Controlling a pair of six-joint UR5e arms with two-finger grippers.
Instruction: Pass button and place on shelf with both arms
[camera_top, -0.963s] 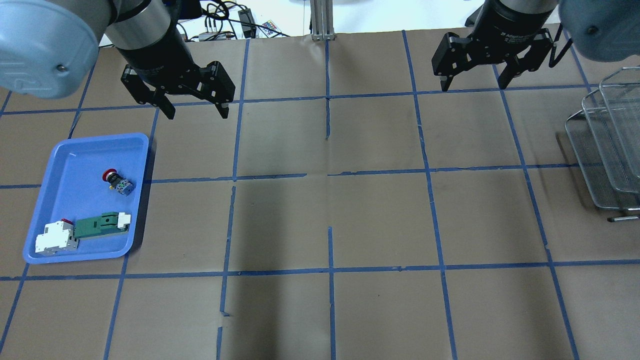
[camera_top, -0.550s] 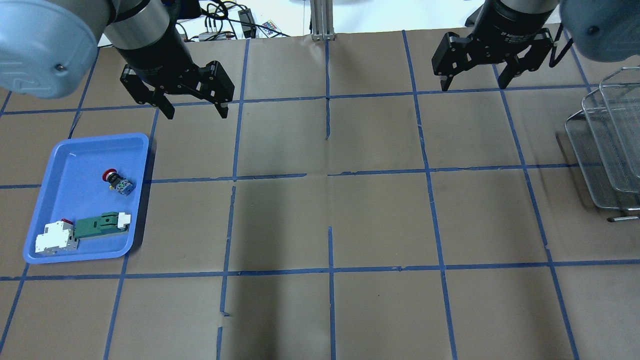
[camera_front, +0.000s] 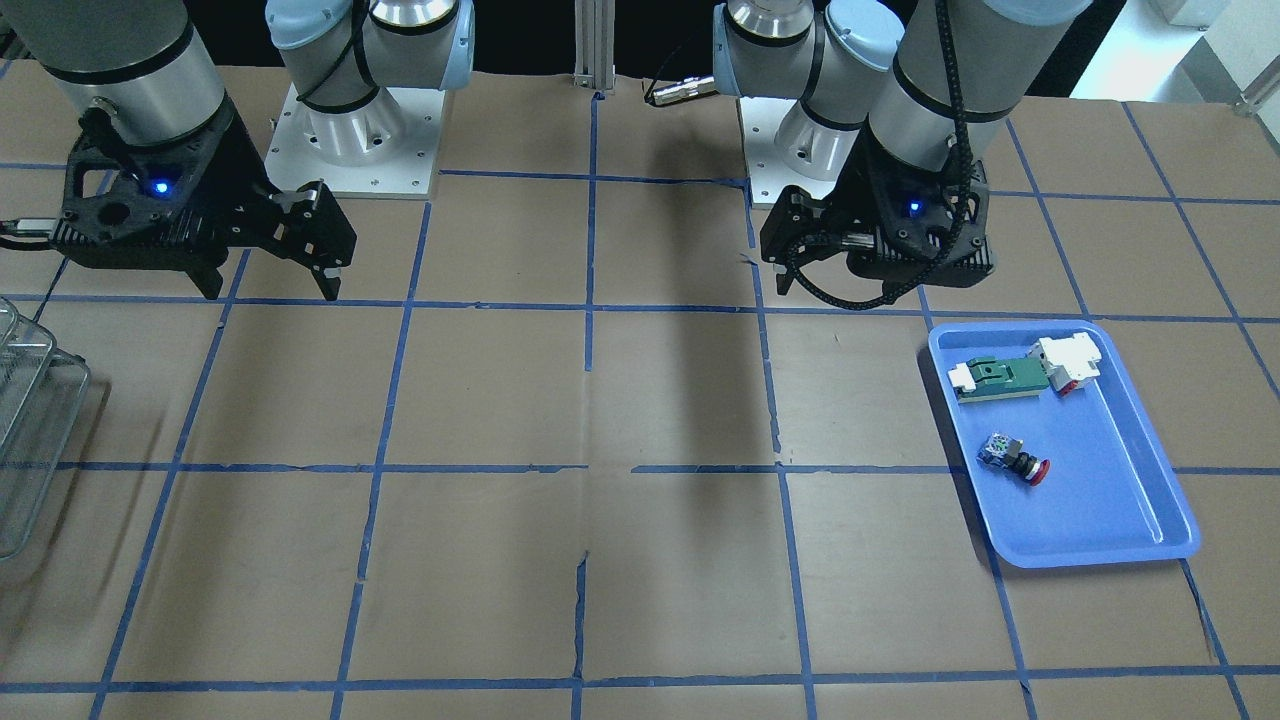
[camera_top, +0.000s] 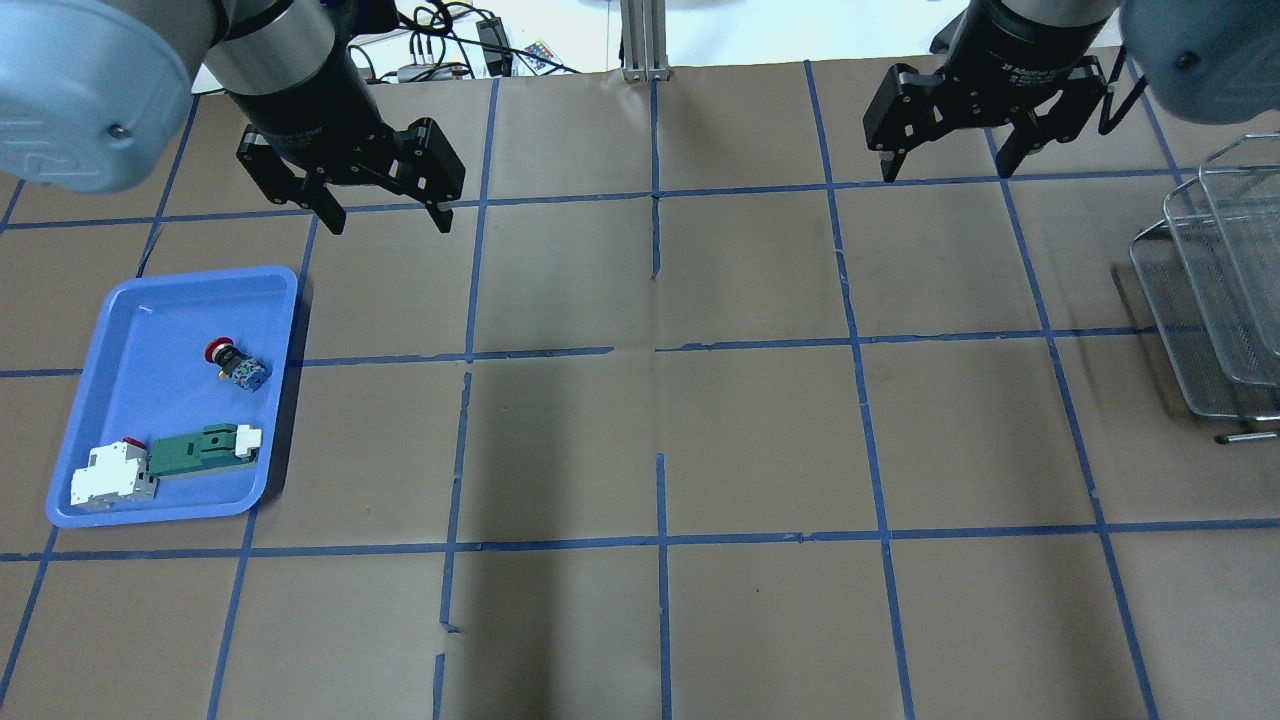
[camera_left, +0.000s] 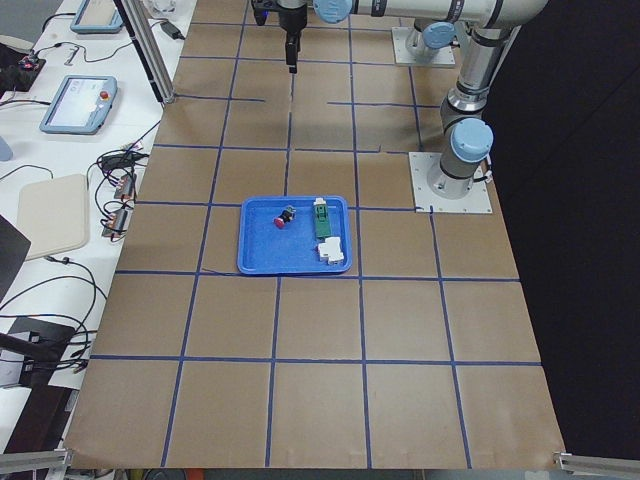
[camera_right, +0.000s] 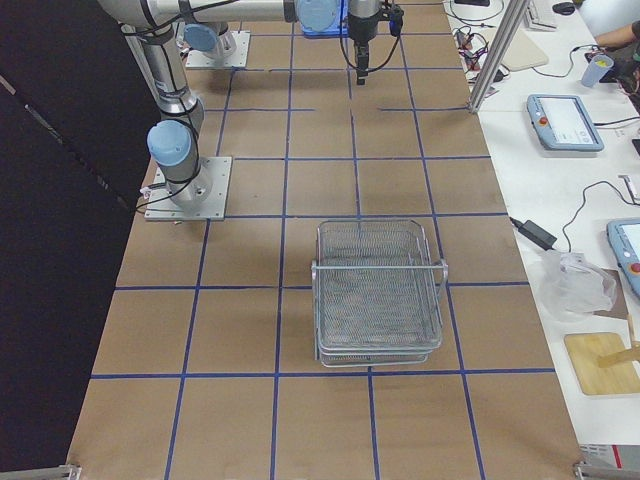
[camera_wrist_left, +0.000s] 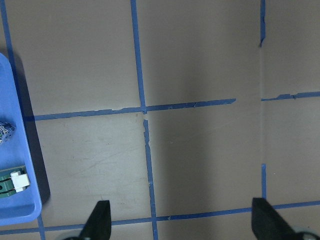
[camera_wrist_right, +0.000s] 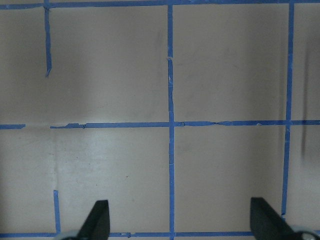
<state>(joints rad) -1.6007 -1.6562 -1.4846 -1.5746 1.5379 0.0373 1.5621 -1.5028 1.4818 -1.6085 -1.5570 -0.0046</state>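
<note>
The button (camera_top: 236, 362), with a red cap and a bluish block end, lies in the blue tray (camera_top: 150, 320) at the table's left; it also shows in the front view (camera_front: 1015, 460). My left gripper (camera_top: 388, 222) is open and empty. It hangs above the table, beyond the tray's far right corner and apart from the button. In the left wrist view of the button only the block end (camera_wrist_left: 5, 131) shows at the left edge. My right gripper (camera_top: 945, 172) is open and empty, high at the far right. The wire-mesh shelf (camera_top: 1215, 290) stands at the right edge.
In the tray a green-and-white flat part (camera_top: 205, 448) and a white block (camera_top: 110, 475) lie at the near end. The brown table carries a blue tape grid. Cables and a metal post (camera_top: 645, 40) lie beyond the far edge.
My left gripper has drifted slightly toward the far edge and a little left, still open. The right gripper and the button have not visibly moved.
</note>
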